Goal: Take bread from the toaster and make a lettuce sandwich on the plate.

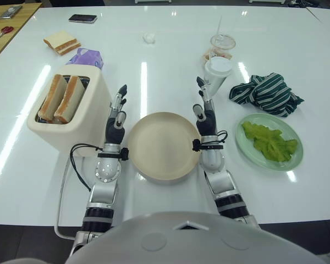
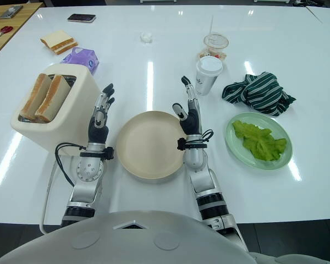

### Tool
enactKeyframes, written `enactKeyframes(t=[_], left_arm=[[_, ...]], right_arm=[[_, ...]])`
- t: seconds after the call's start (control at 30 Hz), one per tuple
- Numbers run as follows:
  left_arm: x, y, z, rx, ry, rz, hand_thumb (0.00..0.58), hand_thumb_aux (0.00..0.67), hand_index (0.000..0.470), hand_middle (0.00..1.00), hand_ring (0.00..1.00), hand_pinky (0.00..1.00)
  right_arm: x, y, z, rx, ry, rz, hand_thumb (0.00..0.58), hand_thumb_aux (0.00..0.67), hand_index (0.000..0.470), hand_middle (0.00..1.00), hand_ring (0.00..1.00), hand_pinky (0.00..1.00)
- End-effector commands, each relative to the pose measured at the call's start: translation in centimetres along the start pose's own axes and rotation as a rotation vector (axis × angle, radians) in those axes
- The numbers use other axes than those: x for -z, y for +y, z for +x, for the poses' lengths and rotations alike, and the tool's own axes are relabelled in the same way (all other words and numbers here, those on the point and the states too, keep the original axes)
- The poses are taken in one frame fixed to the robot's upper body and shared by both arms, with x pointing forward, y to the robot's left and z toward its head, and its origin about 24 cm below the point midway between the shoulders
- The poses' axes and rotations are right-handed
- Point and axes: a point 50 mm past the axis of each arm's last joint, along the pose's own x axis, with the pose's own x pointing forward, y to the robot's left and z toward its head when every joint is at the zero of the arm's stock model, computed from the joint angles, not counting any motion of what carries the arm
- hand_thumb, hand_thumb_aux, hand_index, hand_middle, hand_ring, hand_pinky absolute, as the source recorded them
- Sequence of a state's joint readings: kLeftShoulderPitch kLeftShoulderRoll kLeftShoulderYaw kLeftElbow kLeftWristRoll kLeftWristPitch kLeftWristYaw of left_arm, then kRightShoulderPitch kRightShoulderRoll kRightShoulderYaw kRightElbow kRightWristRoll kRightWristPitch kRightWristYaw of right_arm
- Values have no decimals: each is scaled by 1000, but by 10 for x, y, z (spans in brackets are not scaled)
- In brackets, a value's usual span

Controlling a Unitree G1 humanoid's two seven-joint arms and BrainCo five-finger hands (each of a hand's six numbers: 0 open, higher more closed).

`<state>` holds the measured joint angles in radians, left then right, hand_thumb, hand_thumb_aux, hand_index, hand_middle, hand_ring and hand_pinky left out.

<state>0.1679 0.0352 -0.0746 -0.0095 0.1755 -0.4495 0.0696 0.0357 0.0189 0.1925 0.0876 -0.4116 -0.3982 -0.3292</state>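
Near the white table's (image 1: pixel 170 49) front edge, the left hand (image 1: pixel 116 124) and right hand (image 1: pixel 206 118) flank the beige plate (image 1: pixel 164 146), fingers outstretched and holding nothing. Two bread slices (image 1: pixel 60 99) sit half-hidden in the toaster (image 1: pixel 88 121).

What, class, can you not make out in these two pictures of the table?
- Lower parts of the bread slices: both views, hidden inside the toaster.
- Contents of the lidded cup: both views, the lid covers them.
- Red item, far left: both views, too small to identify.
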Motion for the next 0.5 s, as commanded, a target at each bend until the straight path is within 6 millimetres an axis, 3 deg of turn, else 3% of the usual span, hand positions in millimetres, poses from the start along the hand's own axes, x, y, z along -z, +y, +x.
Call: enactKeyframes(t=[0.03, 0.37, 0.5], left_arm=[[1, 0, 0, 3, 4, 0, 0, 0, 0, 0, 0, 0], [1, 1, 0, 3, 1, 1, 0, 0, 0, 0, 0, 0], [-19, 10, 4, -10, -94, 48, 0, 0, 0, 0, 0, 0]], right_arm=[[1, 2, 1, -7, 11, 4, 0, 0, 0, 0, 0, 0], [2, 3, 1, -8, 29, 37, 0, 0, 0, 0, 0, 0], [1, 3, 1, -7, 22, 30, 0, 0, 0, 0, 0, 0]])
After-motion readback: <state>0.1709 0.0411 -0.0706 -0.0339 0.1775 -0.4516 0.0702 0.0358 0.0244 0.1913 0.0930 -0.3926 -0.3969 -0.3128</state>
